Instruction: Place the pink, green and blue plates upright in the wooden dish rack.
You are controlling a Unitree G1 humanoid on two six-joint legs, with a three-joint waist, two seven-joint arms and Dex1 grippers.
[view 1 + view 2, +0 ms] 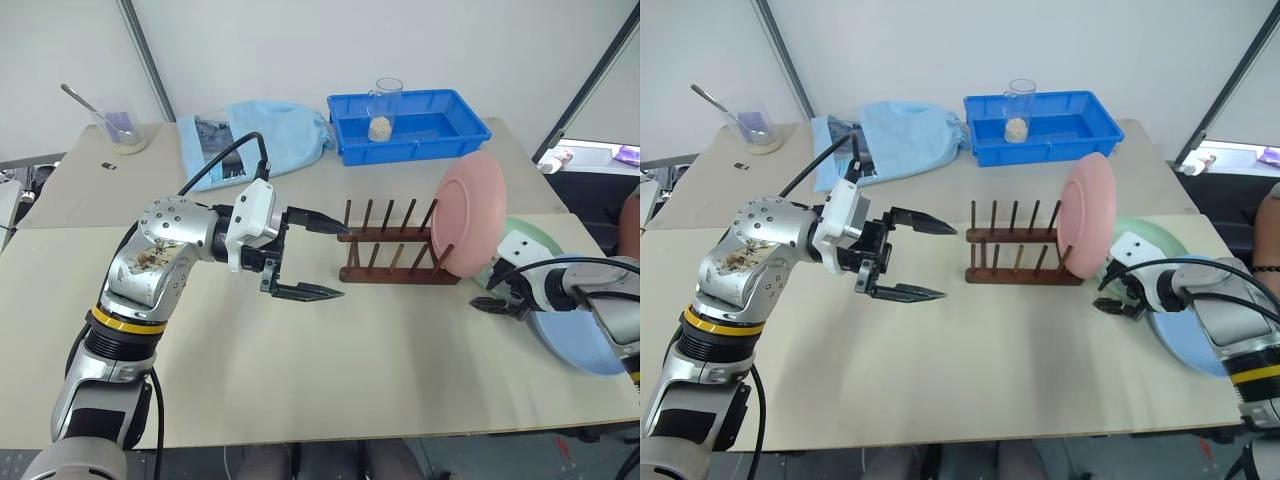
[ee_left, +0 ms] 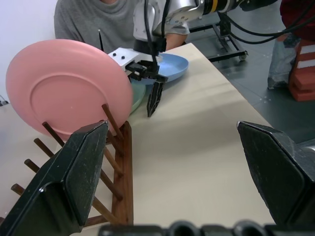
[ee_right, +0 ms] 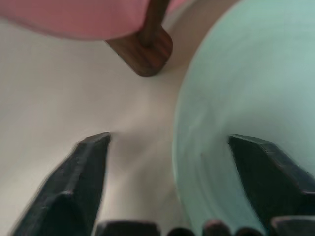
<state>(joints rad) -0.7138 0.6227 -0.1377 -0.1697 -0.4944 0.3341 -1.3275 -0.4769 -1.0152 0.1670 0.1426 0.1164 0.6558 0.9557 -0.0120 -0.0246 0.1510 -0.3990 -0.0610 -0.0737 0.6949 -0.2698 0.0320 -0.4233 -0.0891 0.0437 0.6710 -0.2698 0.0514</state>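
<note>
Straddling green plate rim, right jaws apart, unclosed

A pale beige table stands before a plain white wall, perhaps a grey floor beside it.

Pink plate: upright in the right end slot of the wooden dish rack, mid-table. Green plate: flat beside the rack's right end. Blue plate: flat, overlapping the green plate, near the table's right edge.
</note>
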